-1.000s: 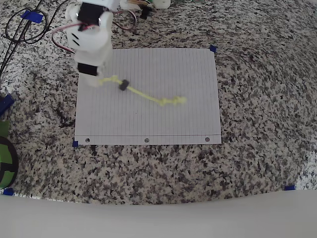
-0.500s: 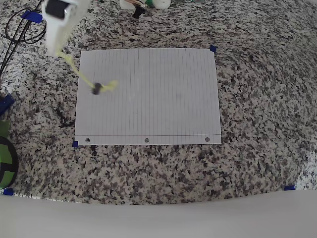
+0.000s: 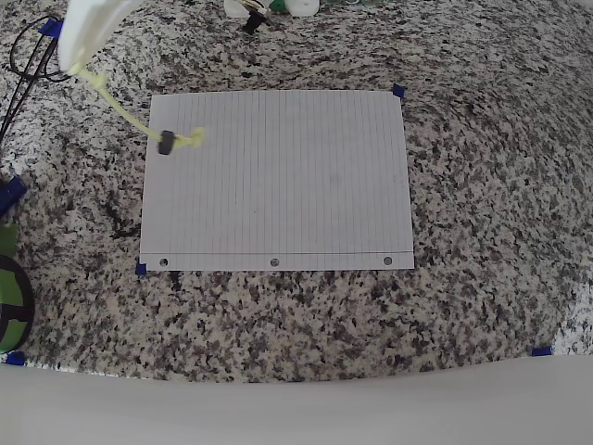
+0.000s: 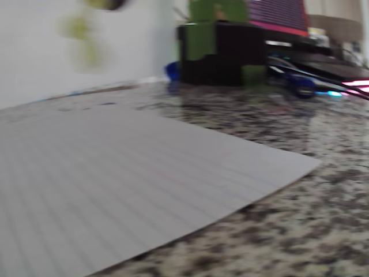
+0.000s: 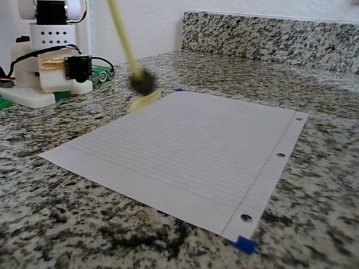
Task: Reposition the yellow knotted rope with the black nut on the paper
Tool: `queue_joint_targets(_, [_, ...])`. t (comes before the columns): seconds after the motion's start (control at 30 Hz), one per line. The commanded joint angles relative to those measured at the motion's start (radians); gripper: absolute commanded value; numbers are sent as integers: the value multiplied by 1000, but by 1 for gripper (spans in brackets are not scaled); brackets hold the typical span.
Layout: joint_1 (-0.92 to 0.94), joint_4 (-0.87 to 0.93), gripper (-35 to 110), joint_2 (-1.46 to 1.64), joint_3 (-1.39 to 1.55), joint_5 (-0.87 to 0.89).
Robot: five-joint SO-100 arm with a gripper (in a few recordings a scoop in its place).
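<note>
At the overhead view's upper left, the gripper (image 3: 82,56) pinches the rope's (image 3: 125,113) top; nut (image 3: 167,143) and lower knot dangle over the paper's (image 3: 278,185) left edge. Carry slowly toward centre, letting the swing settle before lowering.

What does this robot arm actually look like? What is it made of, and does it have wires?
The gripper seen in the overhead view is plain white, smooth and blocky, like moulded plastic. In the fixed view, the arm's base is white too, with a grid of small holes, a black motor block on top and thin black cables looping around it.
</note>
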Motion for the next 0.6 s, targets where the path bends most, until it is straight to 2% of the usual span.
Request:
queue_joint_targets(0.0, [109, -97, 0, -107, -9, 11])
queue_joint_targets(0.1, [156, -158, 0, -172, -9, 25])
queue_joint_targets(0.23, [133, -132, 0, -152, -9, 28])
queue_joint_targets(0.4, [-60, 32, 0, -23, 9, 28])
queue_joint_targets(0.57, [-193, 52, 0, 124, 143, 28])
